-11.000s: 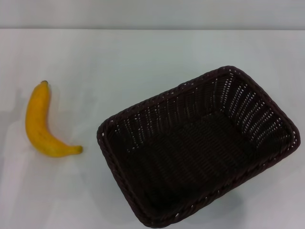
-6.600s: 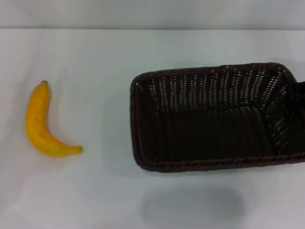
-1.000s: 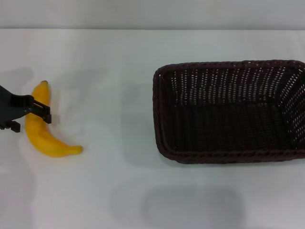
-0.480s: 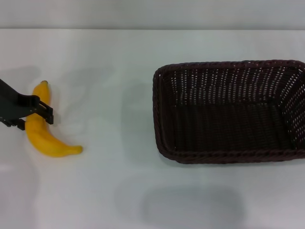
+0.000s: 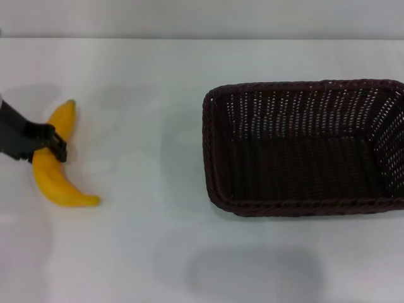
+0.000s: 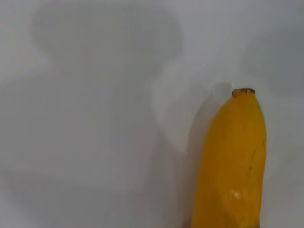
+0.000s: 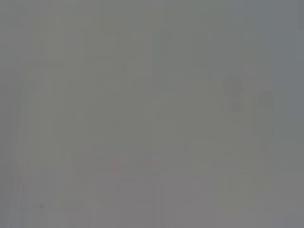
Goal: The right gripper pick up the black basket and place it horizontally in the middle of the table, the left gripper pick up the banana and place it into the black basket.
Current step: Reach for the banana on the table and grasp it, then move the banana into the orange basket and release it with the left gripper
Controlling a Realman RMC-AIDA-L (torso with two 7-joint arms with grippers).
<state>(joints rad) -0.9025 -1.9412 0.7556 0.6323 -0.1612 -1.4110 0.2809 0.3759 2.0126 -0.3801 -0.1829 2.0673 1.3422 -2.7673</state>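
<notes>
Yellow banana [image 5: 53,170] in left claw [image 5: 47,143]

One banana [image 5: 52,165] near the table's left edge, one black basket [image 5: 306,148] toward the table's right edge, one left gripper [image 5: 44,144] reaching in across the banana, one white table [image 5: 139,76] carrying both things

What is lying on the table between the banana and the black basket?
Nothing. In the head view, only bare white table lies between the banana, where the left gripper is, and the black basket; faint shadows cross that stretch.
</notes>
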